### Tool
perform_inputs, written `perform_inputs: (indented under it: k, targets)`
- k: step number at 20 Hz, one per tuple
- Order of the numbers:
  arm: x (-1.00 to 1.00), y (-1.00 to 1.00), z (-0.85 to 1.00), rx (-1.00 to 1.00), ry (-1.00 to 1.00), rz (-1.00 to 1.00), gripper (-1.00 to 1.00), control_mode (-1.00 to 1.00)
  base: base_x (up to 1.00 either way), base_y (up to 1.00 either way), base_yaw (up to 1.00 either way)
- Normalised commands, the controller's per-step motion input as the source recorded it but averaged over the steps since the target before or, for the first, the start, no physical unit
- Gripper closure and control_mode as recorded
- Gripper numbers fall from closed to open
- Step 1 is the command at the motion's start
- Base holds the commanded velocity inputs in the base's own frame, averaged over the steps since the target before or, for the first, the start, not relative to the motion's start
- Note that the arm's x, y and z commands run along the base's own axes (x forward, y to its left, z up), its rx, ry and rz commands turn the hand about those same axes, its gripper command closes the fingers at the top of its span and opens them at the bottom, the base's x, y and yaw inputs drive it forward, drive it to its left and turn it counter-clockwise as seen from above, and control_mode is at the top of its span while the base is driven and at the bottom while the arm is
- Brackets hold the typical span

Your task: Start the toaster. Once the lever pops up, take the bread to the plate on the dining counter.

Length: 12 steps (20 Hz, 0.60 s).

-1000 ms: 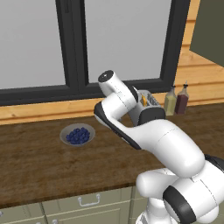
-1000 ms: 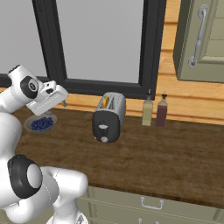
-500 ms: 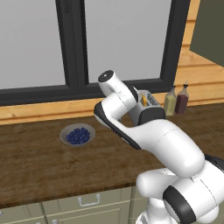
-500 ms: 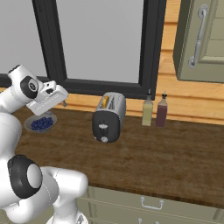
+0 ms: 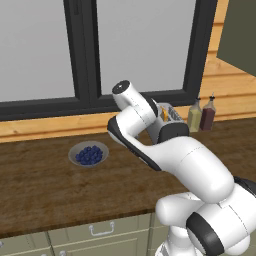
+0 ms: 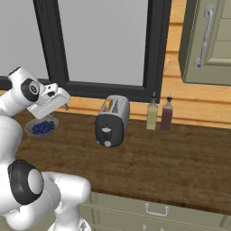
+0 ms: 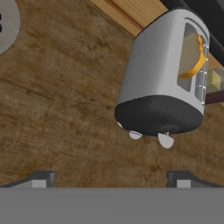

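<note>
The gripper hangs above the wooden worktop with its two dark fingertips spread wide apart and nothing between them; in the right base view the hand sits high over the counter's left part, above the bowl. Looking along the hand, the brown wood grain lies below and the toaster stands just ahead, apart from the fingers.

The toaster is a small rounded silver-grey body with two slots on top and a dark end panel facing the front edge of the worktop. On that panel are a small pale knob and a pale lever tab beside it. It stands toward the back of the worktop, about midway along it. The bread, tan-yellow with a browner crust, sits down in one slot, its edge showing above the top.

To the left, near the back edge, a grey bowl of blueberries rests on the wood. To the toaster's right, two condiment bottles stand side by side close to the wall, one pale and one dark. Behind everything runs a dark-framed window.
</note>
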Motion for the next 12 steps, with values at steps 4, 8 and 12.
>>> perform_inputs:
  k: [4, 8, 12]
  targets:
    - [0.0, 0.0, 0.0, 0.0, 0.0, 0.0, -1.0, -1.0, 0.0, 0.0, 0.0]
    - [0.0, 0.0, 0.0, 0.0, 0.0, 0.0, -1.0, -1.0, 0.0, 0.0, 0.0]
    - [0.0, 0.0, 0.0, 0.0, 0.0, 0.0, -1.0, -1.0, 0.0, 0.0, 0.0]
